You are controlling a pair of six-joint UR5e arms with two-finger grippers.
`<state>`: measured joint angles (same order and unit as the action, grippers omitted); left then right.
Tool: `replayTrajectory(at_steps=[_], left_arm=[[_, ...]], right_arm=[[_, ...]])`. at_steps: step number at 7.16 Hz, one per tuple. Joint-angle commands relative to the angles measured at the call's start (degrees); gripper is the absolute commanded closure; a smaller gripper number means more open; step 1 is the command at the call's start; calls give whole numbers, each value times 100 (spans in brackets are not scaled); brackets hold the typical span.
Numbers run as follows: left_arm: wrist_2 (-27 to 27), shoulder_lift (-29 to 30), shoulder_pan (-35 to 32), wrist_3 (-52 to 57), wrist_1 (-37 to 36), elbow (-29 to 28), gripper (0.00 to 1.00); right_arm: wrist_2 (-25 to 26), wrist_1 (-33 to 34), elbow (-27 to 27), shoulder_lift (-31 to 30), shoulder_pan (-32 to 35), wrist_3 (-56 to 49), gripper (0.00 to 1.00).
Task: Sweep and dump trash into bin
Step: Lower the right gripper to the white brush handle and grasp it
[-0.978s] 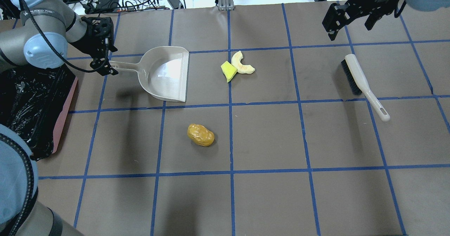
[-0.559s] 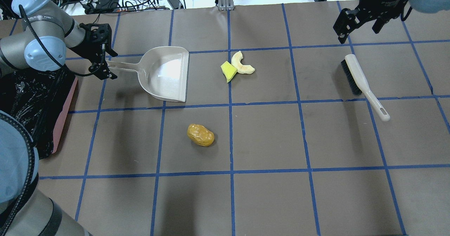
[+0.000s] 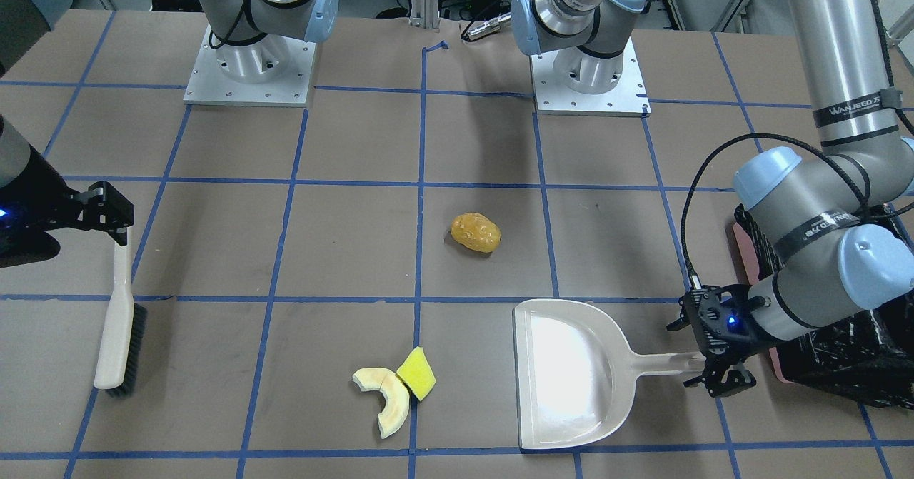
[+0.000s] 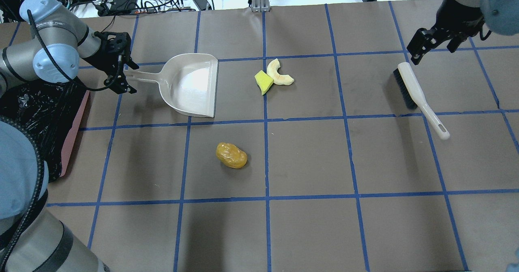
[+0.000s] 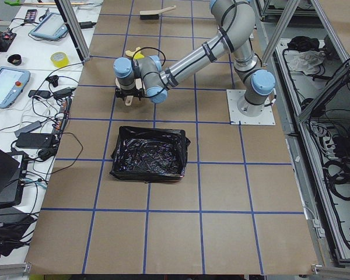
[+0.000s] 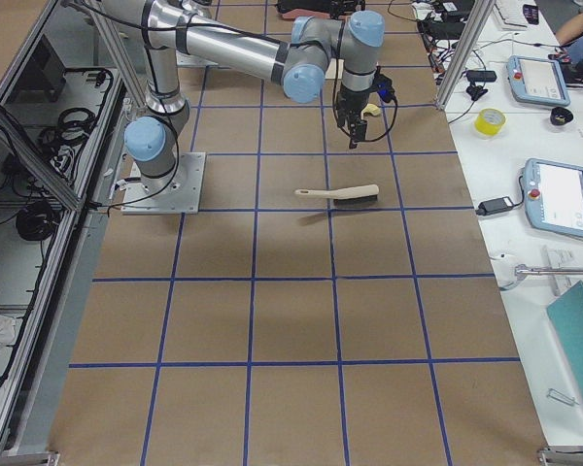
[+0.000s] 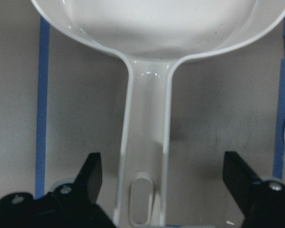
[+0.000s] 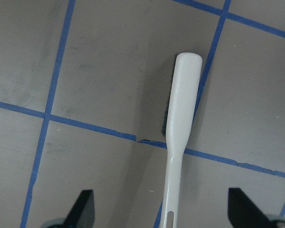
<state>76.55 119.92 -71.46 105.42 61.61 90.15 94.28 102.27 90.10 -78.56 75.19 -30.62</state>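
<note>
The trash (image 4: 231, 155) lies wholly unswept on the table (image 4: 308, 158), none in dustpan (image 4: 194, 85) or bin (image 4: 75, 130); the left pincer (image 4: 129, 77) gapes astride the dustpan handle, the right pincer (image 8: 164, 204) gapes above the brush (image 4: 409, 87).

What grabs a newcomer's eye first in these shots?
The big off-white dustpan left of centre, with the left end effector open astride its handle. Just off its mouth, a yellow-green wedge touches a cream crescent, and an orange potato-like lump sits nearer the robot. Far right, the right end effector hangs open over a brush; the black-lined bin sits at the table's left edge.
</note>
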Motion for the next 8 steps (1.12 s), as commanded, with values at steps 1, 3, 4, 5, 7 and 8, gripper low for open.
replayTrajectory(at_steps=[1,3,4,5,7,8], left_arm=[[-87,22,0,5,0,-6,18],[-448,66,0,22,-9,-6,20],[-448,66,0,40,-17,-6,44],[-431,66,0,48,-26,-6,45],[-422,75,0,49,-26,-15,35],[-422,84,0,49,-26,-15,30]], right_arm=[[38,143,121,260,-179,-146,0],[169,284,139,647,-398,-172,5],[196,267,191,771,-408,-207,6],[188,328,427,763,-434,-217,6],[441,993,901,737,-601,-409,6],[434,1162,1130,746,-619,-410,6]])
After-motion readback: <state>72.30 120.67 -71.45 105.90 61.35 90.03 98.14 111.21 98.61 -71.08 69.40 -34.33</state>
